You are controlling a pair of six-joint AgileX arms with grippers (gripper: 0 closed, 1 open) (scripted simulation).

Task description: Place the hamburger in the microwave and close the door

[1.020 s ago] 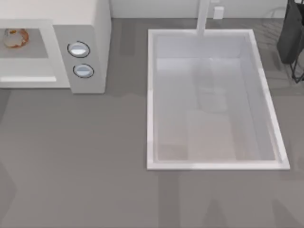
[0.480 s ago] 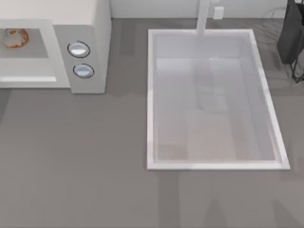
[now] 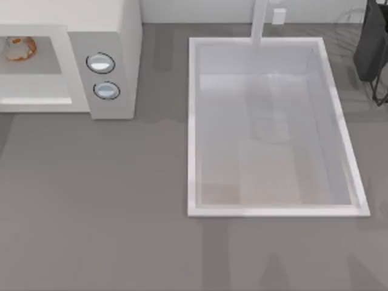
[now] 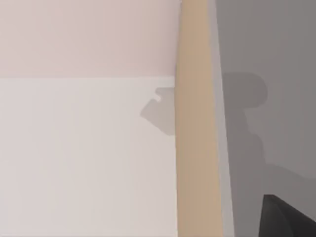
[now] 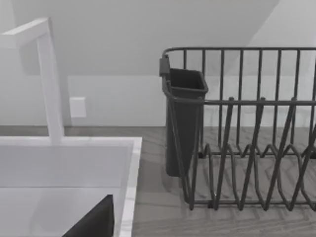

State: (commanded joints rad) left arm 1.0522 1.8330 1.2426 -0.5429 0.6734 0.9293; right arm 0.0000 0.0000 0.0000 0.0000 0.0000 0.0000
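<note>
Nothing has shifted since a second ago: the hamburger [image 3: 20, 48] still lies in the open cavity of the microwave [image 3: 115, 36] at the table's far left, and its round shape shows no long axis. No writing can be read on the two knobs [image 3: 100, 63] or elsewhere. The sink [image 3: 193, 127] sits right of the microwave, and the dish rack [image 5: 247, 128] stands beyond the sink.

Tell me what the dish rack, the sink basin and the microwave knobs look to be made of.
Dish rack: thin dark wire, probably coated metal, matte. Sink basin: smooth white, likely ceramic or composite, faintly glossy. Microwave knobs: silver-blue discs with a sheen, perhaps metal or plated plastic.
</note>
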